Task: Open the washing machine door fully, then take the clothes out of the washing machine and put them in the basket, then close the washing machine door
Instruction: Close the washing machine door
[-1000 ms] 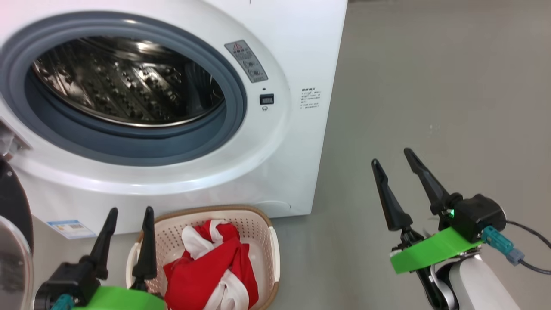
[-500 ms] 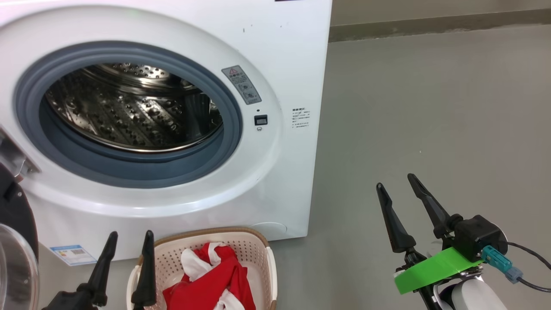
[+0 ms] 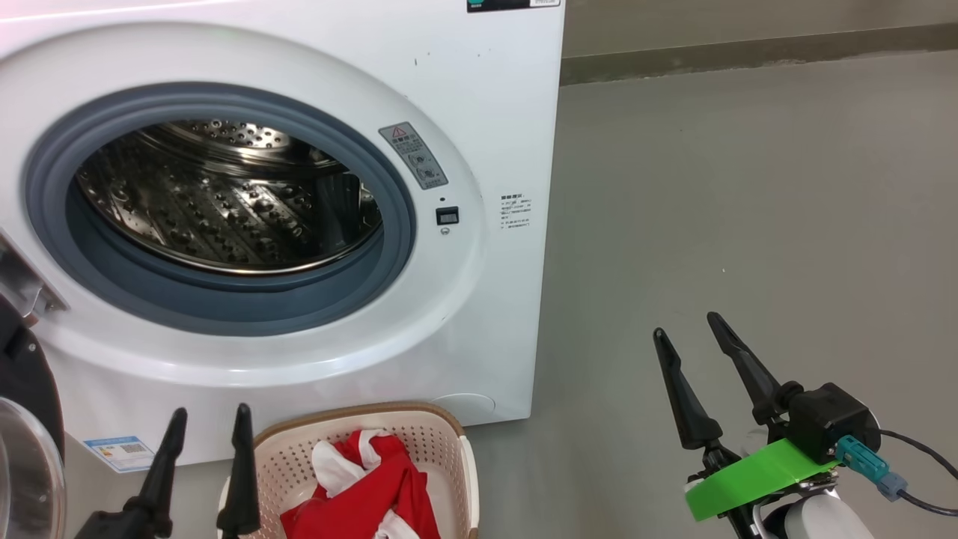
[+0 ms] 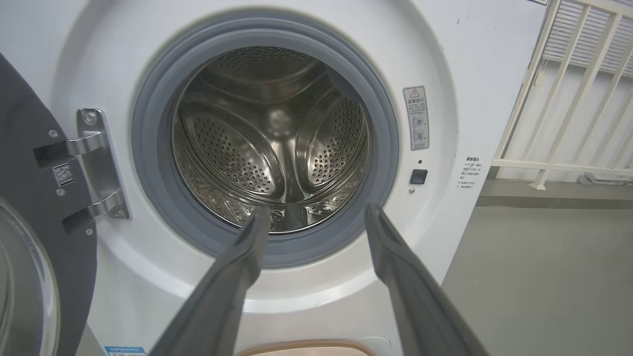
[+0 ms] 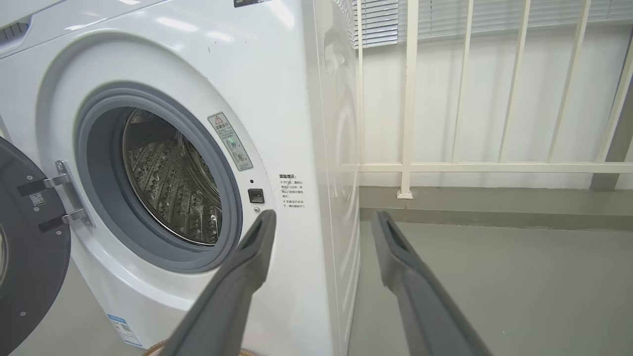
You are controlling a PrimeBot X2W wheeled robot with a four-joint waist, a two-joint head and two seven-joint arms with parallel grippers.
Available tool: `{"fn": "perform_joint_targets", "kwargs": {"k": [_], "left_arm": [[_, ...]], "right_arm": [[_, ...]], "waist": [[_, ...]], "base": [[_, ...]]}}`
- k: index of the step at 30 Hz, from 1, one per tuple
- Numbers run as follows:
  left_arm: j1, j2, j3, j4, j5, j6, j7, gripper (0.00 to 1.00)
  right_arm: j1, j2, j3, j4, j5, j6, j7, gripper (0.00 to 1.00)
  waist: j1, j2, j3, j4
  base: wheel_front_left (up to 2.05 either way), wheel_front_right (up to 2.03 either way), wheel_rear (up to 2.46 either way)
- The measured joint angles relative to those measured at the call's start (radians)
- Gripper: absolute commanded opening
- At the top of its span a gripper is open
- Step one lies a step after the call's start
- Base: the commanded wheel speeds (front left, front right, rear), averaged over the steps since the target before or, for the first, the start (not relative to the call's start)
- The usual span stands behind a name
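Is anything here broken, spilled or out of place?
Nothing stands out. The washing machine door stands wide open, and the clothes lie bundled inside the basket, which sits upright in front of the washing machine.

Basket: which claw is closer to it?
Left. The left gripper is just beside the basket's left edge; the right gripper is well off to its right.
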Motion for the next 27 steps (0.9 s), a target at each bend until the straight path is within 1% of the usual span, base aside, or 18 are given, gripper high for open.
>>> {"fn": "perform_joint_targets", "kwargs": {"k": [2,6,14,22,27], "left_arm": [[0.002,0.0,0.006,0.001,0.026,0.009,0.0,1.0],[0.002,0.0,0.008,0.0,0.029,0.009,0.0,1.0],[0.002,0.0,0.008,-0.005,0.02,0.004,0.0,1.0],[0.002,0.0,0.007,-0.013,0.019,-0.012,0.0,1.0],[0.002,0.0,0.007,-0.014,0.025,-0.012,0.0,1.0]], "right_arm": [[0.0,0.0,0.001,0.0,0.0,0.0,0.0,1.0],[0.0,0.0,0.002,0.0,0.0,0.0,0.0,1.0],[0.0,0.0,0.002,0.002,0.0,0.0,0.0,1.0],[0.0,0.0,-0.003,0.003,-0.001,0.0,0.0,1.0],[0.0,0.0,-0.006,0.003,-0.001,0.0,0.0,1.0]], "waist": [[0.0,0.0,0.0,0.0],[-0.0001,0.0,0.002,-0.001],[0.0,0.0,0.002,-0.002],[0.0,0.0,0.001,-0.003],[0.0,0.0,0.002,-0.001]], "base": [[0.0,0.0,0.0],[0.0,0.0,0.0],[0.0,0.0,0.0],[0.0,0.0,0.0],[-0.47,0.25,0.22]]}}
